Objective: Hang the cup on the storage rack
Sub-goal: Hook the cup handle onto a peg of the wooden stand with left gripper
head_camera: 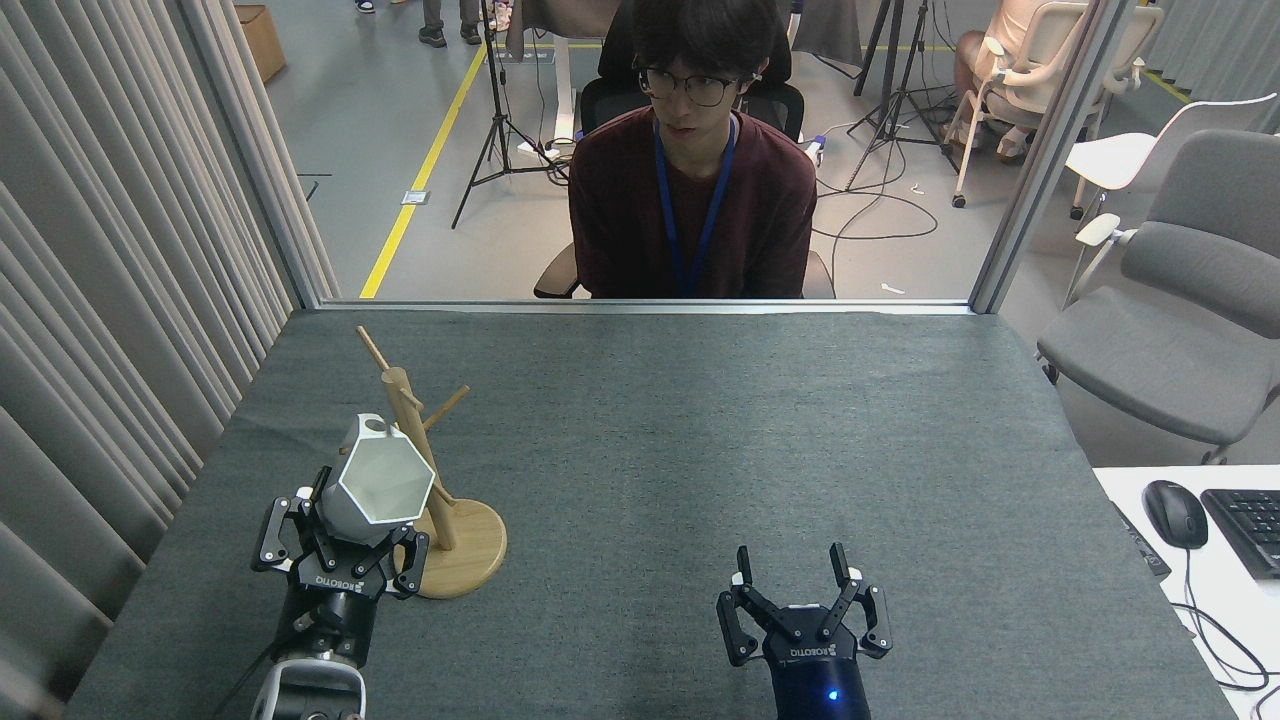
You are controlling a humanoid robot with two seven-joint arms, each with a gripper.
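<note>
My left gripper [345, 535] is shut on the lower body of the white faceted cup [385, 482], holding it off the table with its hexagonal mouth facing me. The cup's loop tab [373, 426] points up and sits just left of the post of the wooden storage rack [420, 440]. The cup covers one of the rack's lower left pegs; I cannot tell whether the tab touches it. The rack's round base [470, 555] rests on the grey table at the left. My right gripper [794, 567] stands open and empty near the front edge, right of centre.
A person in a dark red top [690, 200] sits behind the table's far edge [640, 306]. A curtain [100, 300] runs along the left side. A white desk with a mouse [1175, 512] and keyboard stands at the right, with grey chairs beyond.
</note>
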